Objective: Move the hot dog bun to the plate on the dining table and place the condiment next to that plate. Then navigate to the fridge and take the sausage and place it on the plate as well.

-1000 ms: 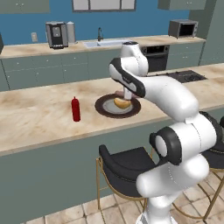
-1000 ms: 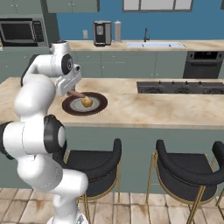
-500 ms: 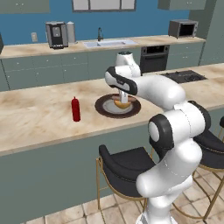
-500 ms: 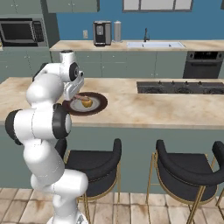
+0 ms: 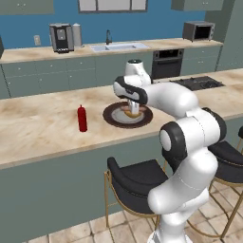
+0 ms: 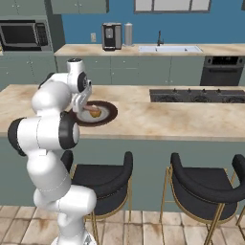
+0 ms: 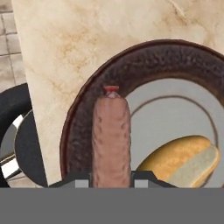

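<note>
Tool (image 7: 111, 183) clenched on sausage (image 7: 111, 138), held over plate's (image 7: 148, 59) rim beside bun (image 7: 181, 159) for set-down; bottle (image 5: 82, 118) already stands nearby on table (image 5: 33, 128)

The robot arm (image 5: 180, 142) is showing as a chain of glossy white, rounded shells, each link swelling like a bulb and narrowing toward the next. Dark charcoal bands are ringing the joints, the clearest being a round black disc capping the big elbow joint (image 5: 172, 141) in the left base view and a matching dark collar on the shoulder-like joint (image 6: 40, 135) in the right base view. The top link is ending in a small white cap with a grey ring. The claw (image 6: 82, 104) is appearing as a white body with dark trim; its dark finger tips (image 7: 81, 183) are looking square-edged with pale grey pads.
</note>
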